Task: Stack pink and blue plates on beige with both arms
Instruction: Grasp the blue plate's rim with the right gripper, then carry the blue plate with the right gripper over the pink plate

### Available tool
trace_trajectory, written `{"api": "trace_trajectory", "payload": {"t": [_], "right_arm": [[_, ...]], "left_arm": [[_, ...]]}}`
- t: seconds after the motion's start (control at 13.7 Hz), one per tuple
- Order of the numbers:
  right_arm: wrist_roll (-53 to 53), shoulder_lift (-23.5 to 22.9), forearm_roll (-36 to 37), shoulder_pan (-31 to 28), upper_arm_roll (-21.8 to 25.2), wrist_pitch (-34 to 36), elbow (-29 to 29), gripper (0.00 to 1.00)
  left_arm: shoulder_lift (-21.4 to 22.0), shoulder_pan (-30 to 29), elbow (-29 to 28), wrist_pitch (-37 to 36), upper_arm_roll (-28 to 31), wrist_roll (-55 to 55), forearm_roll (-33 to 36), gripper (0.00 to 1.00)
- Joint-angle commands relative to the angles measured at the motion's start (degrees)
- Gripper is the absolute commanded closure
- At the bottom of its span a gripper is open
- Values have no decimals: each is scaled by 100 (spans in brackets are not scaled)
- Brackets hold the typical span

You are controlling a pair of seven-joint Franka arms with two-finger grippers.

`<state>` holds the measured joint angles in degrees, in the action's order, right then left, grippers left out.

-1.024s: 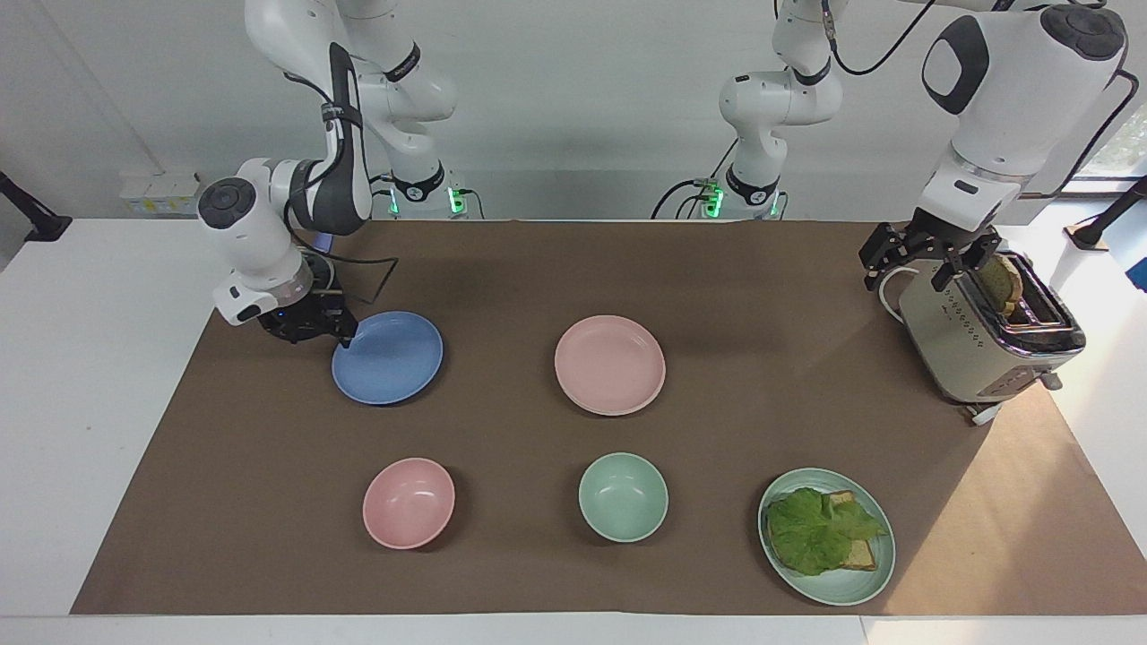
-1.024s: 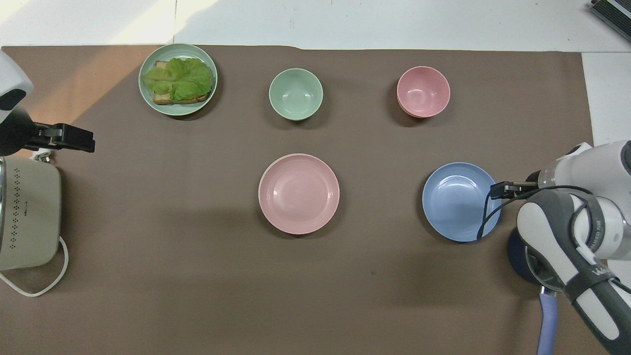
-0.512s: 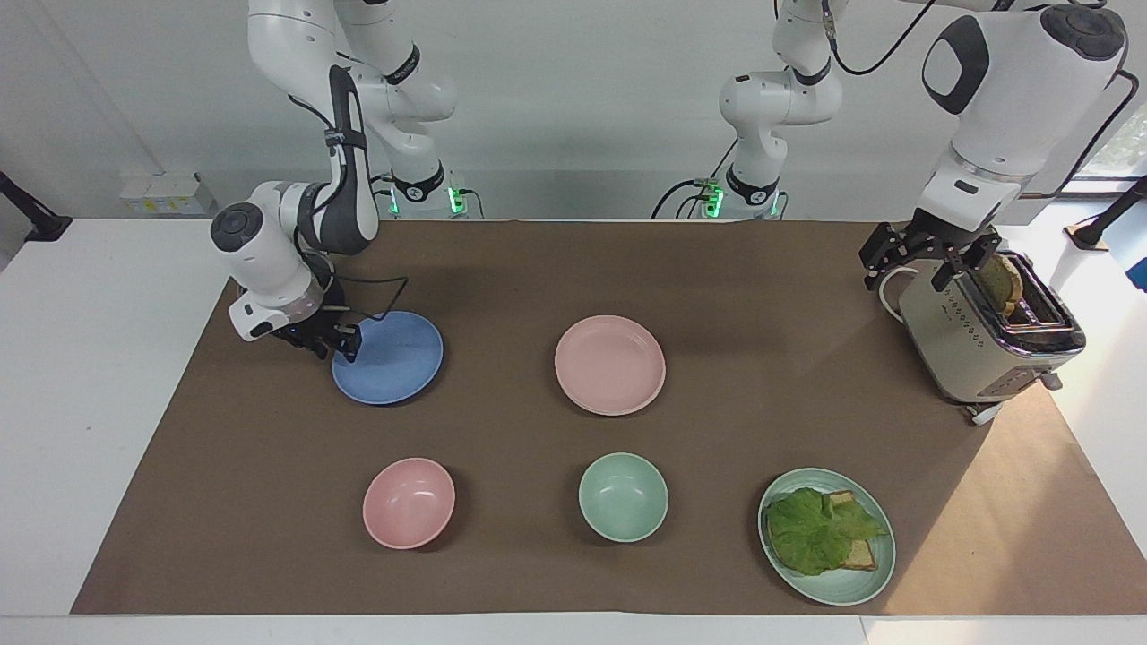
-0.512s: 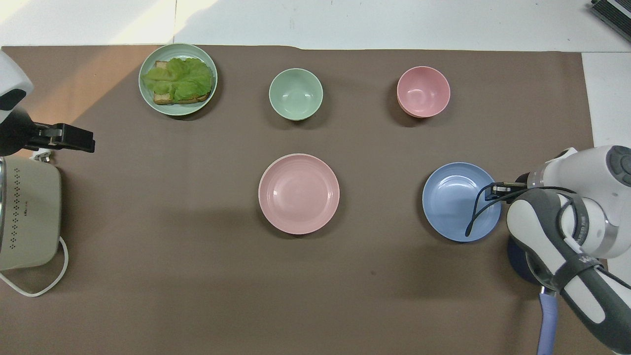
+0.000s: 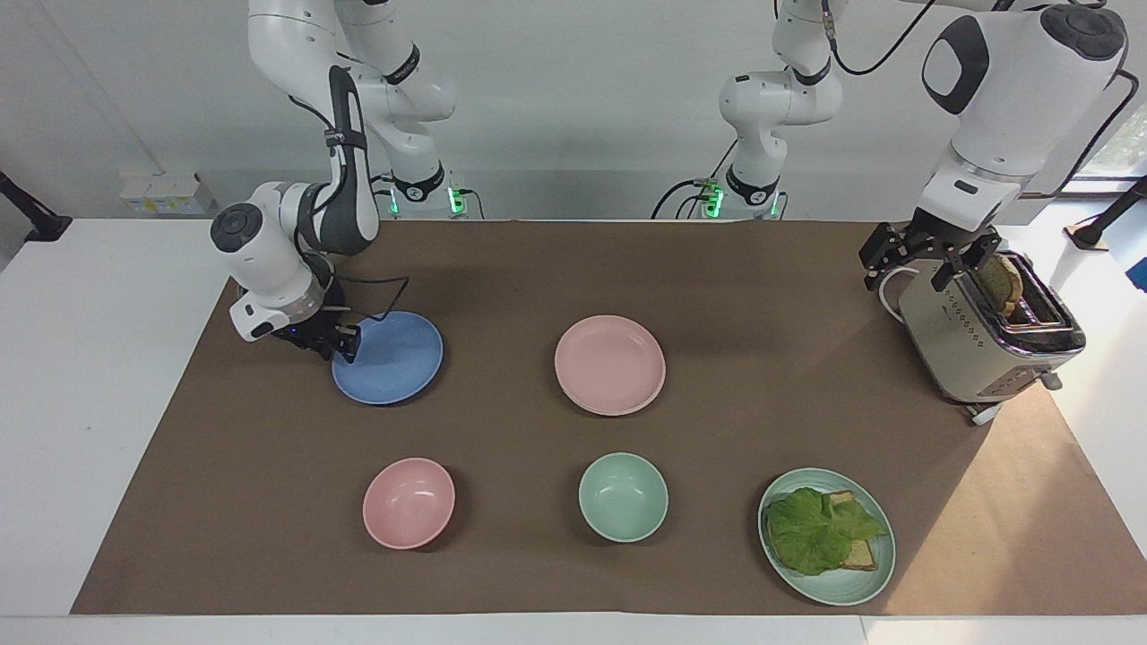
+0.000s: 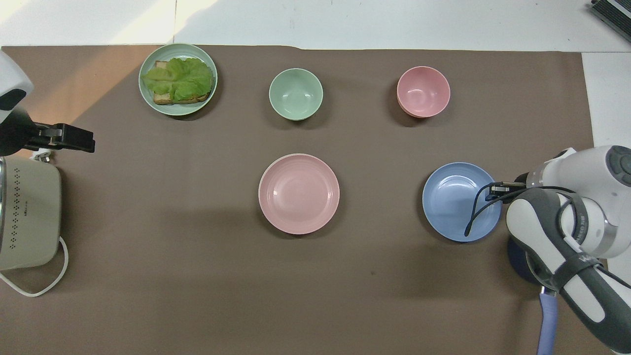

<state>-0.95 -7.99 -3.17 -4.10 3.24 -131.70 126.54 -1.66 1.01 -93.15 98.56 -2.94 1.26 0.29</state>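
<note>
While my right fingers sit at the blue plate's rim, toward the right arm's end of the desk, I cannot tell whether they grip it. Pink plate lies at its 3 o'clock in the facing view, well apart. My left fingers wait spread wide, holding nothing, over the toaster.

White tabletop under a brown mat, backed by a plain white wall. Sunlit corner of the mat toward the left arm's end. Window at that end of the wall.
</note>
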Motion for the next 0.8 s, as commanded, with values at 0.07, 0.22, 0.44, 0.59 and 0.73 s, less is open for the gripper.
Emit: {"api": "trace_trajectory", "payload": {"t": [0.07, 0.22, 0.44, 0.59, 0.73], "right_arm": [[-221, -53, -148, -30, -8, -110, -7, 95], [-247, -53, -507, -21, -8, -49, -33, 100], [-203, 52, -526, 14, -69, 170, -252, 100], [-160, 148, -526, 154, -87, 652, -524, 100], [190, 245, -526, 426, -87, 856, -718, 100]], "left_arm": [[35, -66, 78, -136, -31, 85, 85, 0], [35, -66, 78, -136, -31, 85, 85, 0], [35, -66, 78, -136, -31, 85, 85, 0], [35, -66, 78, -136, -31, 85, 85, 0], [35, -66, 78, -136, -31, 85, 85, 0]]}}
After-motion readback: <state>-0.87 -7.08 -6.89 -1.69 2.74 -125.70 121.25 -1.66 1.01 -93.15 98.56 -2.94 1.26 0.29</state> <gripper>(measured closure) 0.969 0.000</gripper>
